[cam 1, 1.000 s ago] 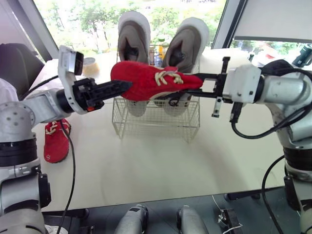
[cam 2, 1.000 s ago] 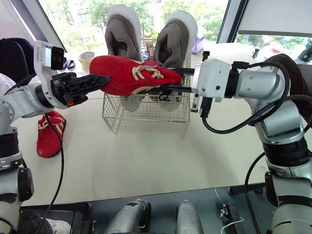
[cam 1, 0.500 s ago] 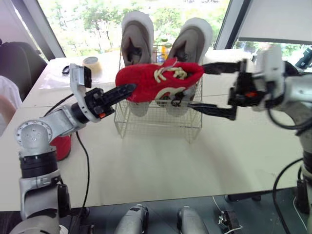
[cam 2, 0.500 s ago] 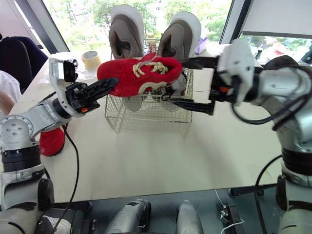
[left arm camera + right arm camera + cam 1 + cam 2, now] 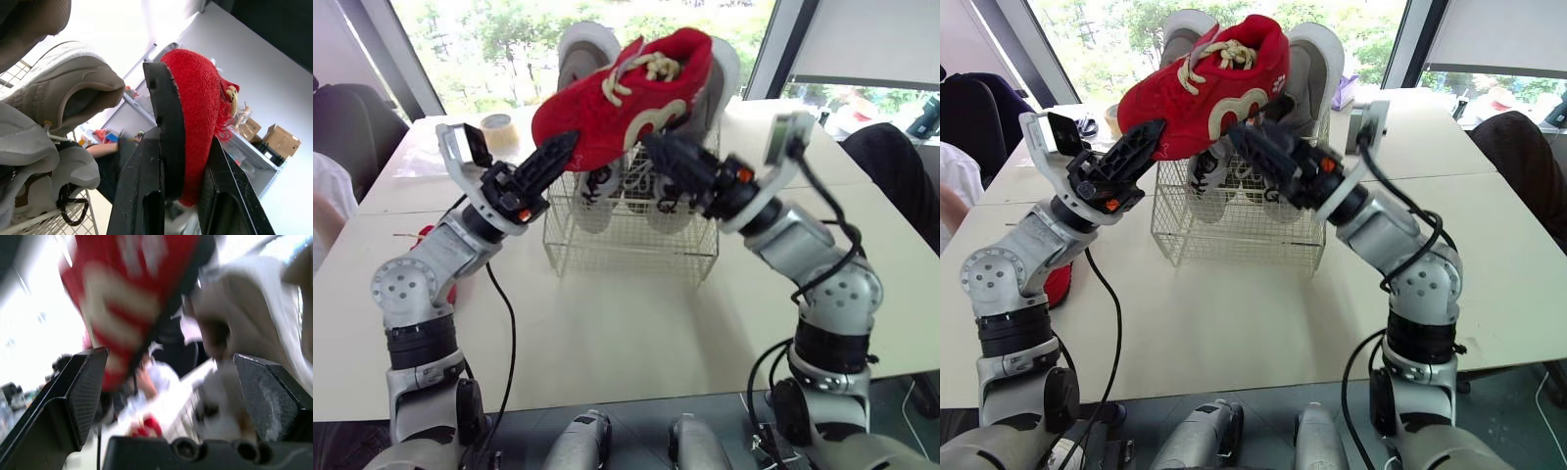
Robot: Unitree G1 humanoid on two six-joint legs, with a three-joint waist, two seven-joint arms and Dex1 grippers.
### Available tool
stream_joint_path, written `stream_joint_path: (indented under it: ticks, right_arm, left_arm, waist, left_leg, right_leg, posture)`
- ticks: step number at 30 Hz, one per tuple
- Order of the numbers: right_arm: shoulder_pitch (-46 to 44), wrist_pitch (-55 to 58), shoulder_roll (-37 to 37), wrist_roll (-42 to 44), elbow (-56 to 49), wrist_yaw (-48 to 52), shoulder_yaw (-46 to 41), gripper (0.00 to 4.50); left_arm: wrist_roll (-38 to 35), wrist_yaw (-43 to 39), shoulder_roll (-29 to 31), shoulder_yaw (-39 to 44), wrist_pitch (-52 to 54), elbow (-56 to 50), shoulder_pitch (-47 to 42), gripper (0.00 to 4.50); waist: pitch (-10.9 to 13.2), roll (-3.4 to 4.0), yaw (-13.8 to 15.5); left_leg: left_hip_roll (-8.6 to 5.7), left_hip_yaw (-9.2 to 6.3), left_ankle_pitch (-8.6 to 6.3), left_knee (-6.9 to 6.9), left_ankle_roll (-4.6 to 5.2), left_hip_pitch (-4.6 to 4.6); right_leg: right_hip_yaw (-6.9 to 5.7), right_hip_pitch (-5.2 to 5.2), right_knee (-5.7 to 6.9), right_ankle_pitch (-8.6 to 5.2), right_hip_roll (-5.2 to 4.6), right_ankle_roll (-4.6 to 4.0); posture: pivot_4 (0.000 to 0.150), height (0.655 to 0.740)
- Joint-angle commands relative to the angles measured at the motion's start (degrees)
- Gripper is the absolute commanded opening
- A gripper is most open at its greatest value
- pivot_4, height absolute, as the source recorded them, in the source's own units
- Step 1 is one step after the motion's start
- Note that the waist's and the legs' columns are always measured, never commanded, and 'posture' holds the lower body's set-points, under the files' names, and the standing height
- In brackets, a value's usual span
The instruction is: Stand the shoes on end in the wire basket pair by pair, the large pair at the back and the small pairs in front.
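The big grey pair [image 5: 576, 44] already stands at the back of the basket [image 5: 626, 250], but the left gripper [image 5: 563, 149] is only now pinching a red shoe [image 5: 622, 93] by its toe above it, with the right gripper [image 5: 658, 149] spread open under the heel and the other red shoe [image 5: 1060, 284] lying below the left arm, so the red pair is still left to do.

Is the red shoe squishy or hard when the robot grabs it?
Probably squishy on top: the red shoe looks fuzzy like a towel. Its black sole seems stiffer, since the left gripper pinches one end and the shoe juts out without drooping. Likely light.
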Motion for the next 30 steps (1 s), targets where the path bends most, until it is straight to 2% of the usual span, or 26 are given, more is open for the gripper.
stream_joint_path:
  ticks: [1, 8, 15, 17, 18, 20, 24, 25, 30]
  right_arm:
    - [-2.1, -2.3, 1.4, 3.6, 0.1, -2.6, -2.3, 4.44]
    - [-3.7, -2.6, 2.9, 5.4, 0.5, -4.0, -0.1, 4.44]
    - [-5.0, -1.9, 2.8, 6.2, 1.5, -3.2, 1.5, 1.30]
    - [-5.1, -1.7, 2.6, 6.4, 1.7, -3.1, 1.6, 0.79]
    - [-5.3, -1.5, 2.2, 6.2, 1.8, -3.0, 1.7, 0.72]
    - [-5.4, -0.9, 0.9, 5.8, 2.1, -2.7, 1.8, 0.72]
    - [-6.3, 1.0, -5.7, 3.7, 3.3, 0.9, 1.0, 0.72]
    - [-6.5, 1.7, -9.0, 2.4, 3.6, 3.4, 1.1, 0.72]
    - [-6.3, 1.2, -25.8, -7.4, 5.4, 20.6, 4.8, 0.72]
  left_arm:
    - [1.0, -1.5, 0.3, -0.6, -1.2, -1.4, 0.5, 0.22]
    - [2.5, -2.3, 0.1, -1.9, -1.8, -2.6, 2.1, 0.22]
    - [3.3, -1.3, -0.4, -2.6, -3.0, -3.9, 3.0, 0.22]
    - [2.2, 0.0, -0.3, -2.6, -3.0, -3.8, 2.9, 0.22]
    - [1.2, 0.9, -0.2, -2.5, -2.7, -3.5, 2.8, 1.28]
    - [-0.2, 1.1, 0.8, -2.4, -1.8, -3.9, 3.2, 2.06]
    - [0.1, -1.7, 5.9, -2.4, 1.3, -6.3, 5.4, 4.19]
    - [1.1, -3.4, 8.3, -2.3, 2.5, -7.0, 6.6, 4.46]
    - [6.5, -11.1, 18.2, -1.2, 4.3, -6.5, 10.6, 4.46]
  waist:
    - [0.0, 0.00, 0.0]
    - [0.0, 0.00, -1.2]
    - [0.0, 0.00, -1.4]
    - [0.0, 0.00, -1.3]
    - [0.0, 0.00, -1.2]
    - [0.0, 0.00, -1.3]
    - [0.0, 0.01, -1.4]
    - [0.0, 0.01, -1.3]
    - [0.0, 0.03, -1.2]
  left_leg:
    - [0.00, 0.00, 0.00, 0.00, 0.00, 0.00]
    - [0.02, 0.01, 0.00, -0.07, 0.01, -0.01]
    - [0.03, 0.01, -0.03, -0.09, 0.06, 0.00]
    - [0.03, 0.02, -0.04, -0.09, 0.07, 0.00]
    - [0.03, 0.01, -0.04, -0.09, 0.08, -0.01]
    - [0.02, 0.01, -0.05, -0.07, 0.10, -0.01]
    - [0.02, 0.02, -0.09, -0.09, 0.16, -0.01]
    - [0.02, 0.02, -0.16, -0.10, 0.28, -0.01]
    - [0.02, 0.06, -0.22, -0.12, 0.39, -0.01]
  right_leg:
    - [0.00, 0.00, 0.00, 0.00, 0.00, 0.00]
    - [0.02, -0.10, 0.12, -0.01, 0.03, -0.01]
    - [0.03, -0.13, 0.14, -0.02, 0.03, -0.03]
    - [0.03, -0.13, 0.14, -0.02, 0.03, -0.03]
    - [0.03, -0.13, 0.15, -0.02, 0.03, -0.03]
    - [0.03, -0.12, 0.15, -0.02, 0.02, -0.03]
    - [0.03, -0.15, 0.15, -0.02, 0.03, -0.03]
    - [0.03, -0.15, 0.15, -0.02, 0.03, -0.03]
    - [0.01, -0.09, 0.03, -0.04, 0.04, -0.04]
  posture:
    - [0.150, 0.7400]
    - [0.150, 0.7400]
    - [0.150, 0.7400]
    - [0.150, 0.7400]
    - [0.150, 0.7400]
    - [0.150, 0.7400]
    - [0.150, 0.7400]
    - [0.150, 0.7400]
    - [0.150, 0.7400]
